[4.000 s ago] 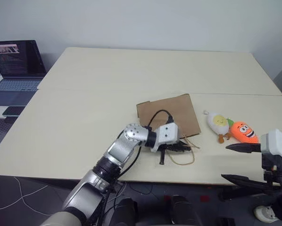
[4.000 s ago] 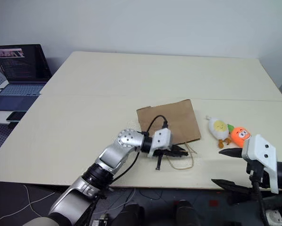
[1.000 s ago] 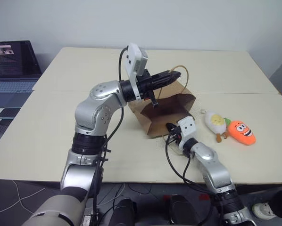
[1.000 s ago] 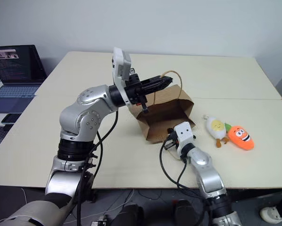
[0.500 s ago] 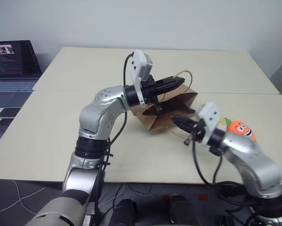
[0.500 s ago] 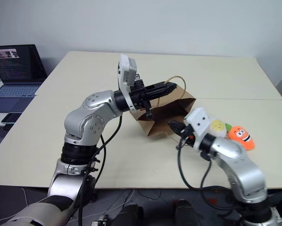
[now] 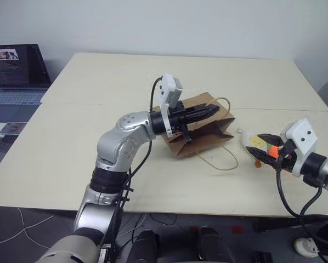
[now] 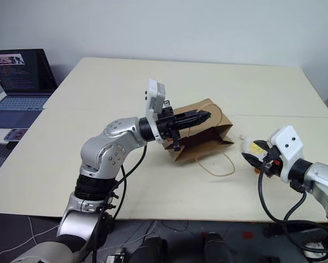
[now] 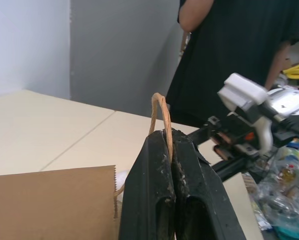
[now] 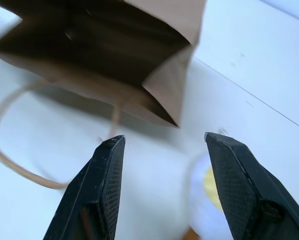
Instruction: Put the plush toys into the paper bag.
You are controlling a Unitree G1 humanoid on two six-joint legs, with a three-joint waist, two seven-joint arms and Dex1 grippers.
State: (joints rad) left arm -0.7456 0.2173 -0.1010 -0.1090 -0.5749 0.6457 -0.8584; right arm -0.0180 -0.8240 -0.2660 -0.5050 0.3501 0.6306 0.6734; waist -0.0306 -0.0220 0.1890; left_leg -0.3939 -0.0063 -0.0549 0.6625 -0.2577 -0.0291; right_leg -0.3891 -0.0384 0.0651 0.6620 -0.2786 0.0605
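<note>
The brown paper bag (image 7: 202, 131) lies tilted on the table with its mouth toward me. My left gripper (image 7: 210, 111) is shut on its upper cord handle (image 9: 159, 112) and holds that edge up. The other handle (image 7: 221, 160) trails loose on the table. My right gripper (image 10: 162, 142) is open, right of the bag's mouth (image 10: 89, 45) and just over the white egg toy (image 8: 252, 147). The orange carrot toy (image 7: 272, 149) sits behind the right gripper's fingers, mostly hidden.
An open laptop (image 7: 16, 68) stands on a side desk at the far left. A person in dark clothes (image 9: 229, 50) stands beyond the table's right end. The table's near edge runs close under my right arm.
My right gripper has left the bag's mouth, swung right to the toys and opened. The left gripper has sunk a little with the handle, and the bag leans lower.
</note>
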